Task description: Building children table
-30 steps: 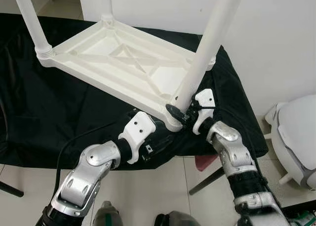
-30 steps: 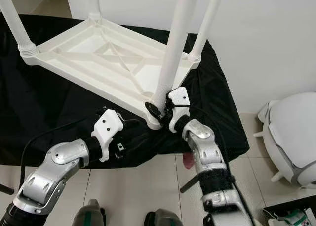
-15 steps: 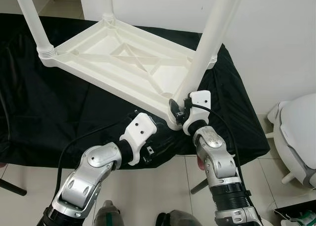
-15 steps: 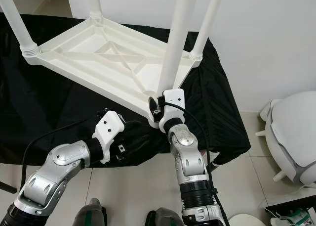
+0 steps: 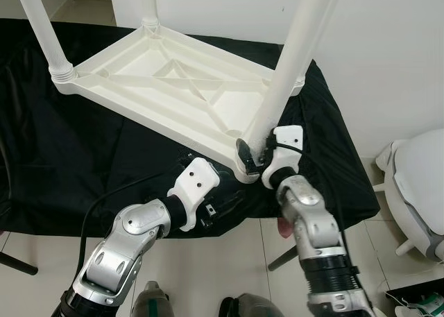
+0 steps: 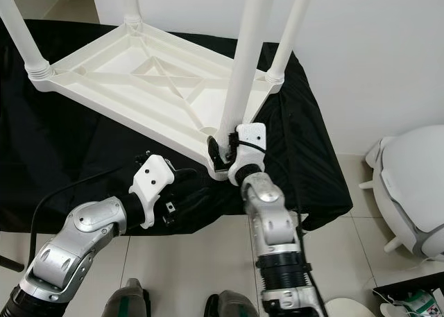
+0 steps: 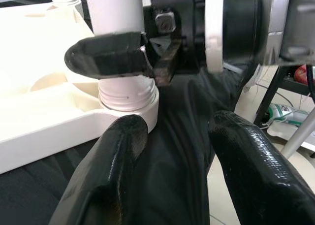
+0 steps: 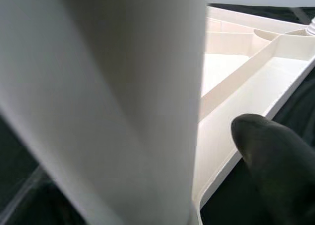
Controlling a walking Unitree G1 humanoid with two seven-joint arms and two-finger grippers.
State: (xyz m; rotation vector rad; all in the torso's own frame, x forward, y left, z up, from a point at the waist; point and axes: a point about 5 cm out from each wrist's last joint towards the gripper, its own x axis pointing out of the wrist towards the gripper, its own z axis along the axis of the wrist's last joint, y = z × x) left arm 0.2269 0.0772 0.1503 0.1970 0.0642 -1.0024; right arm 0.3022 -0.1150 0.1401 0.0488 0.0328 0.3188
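From the left eye view, the white children's table top [image 5: 173, 88] lies upside down on a counter draped in black cloth [image 5: 83, 157], with four white legs standing up from its corners, two on the far side and two on the near side. The right end effector [image 5: 251, 152] sits at the base of the nearest leg [image 5: 284, 74], its black fingers open round the leg just above the corner socket [image 5: 243, 170]. The left end effector [image 5: 208, 199] rests low on the cloth just beside that corner, touching no part of the table. The right eye view gives the same count: one table top, four legs, two end effectors. In the left wrist view, the left fingers [image 7: 113, 171] stand apart with nothing between them, and threads show between leg and socket, so the leg looks not fully seated. In the right wrist view, the leg fills the near field beside one black finger [image 8: 275, 161]. The risk, as I judge it: twisting could cross-thread the leg or drag the unheld table top across the cloth.
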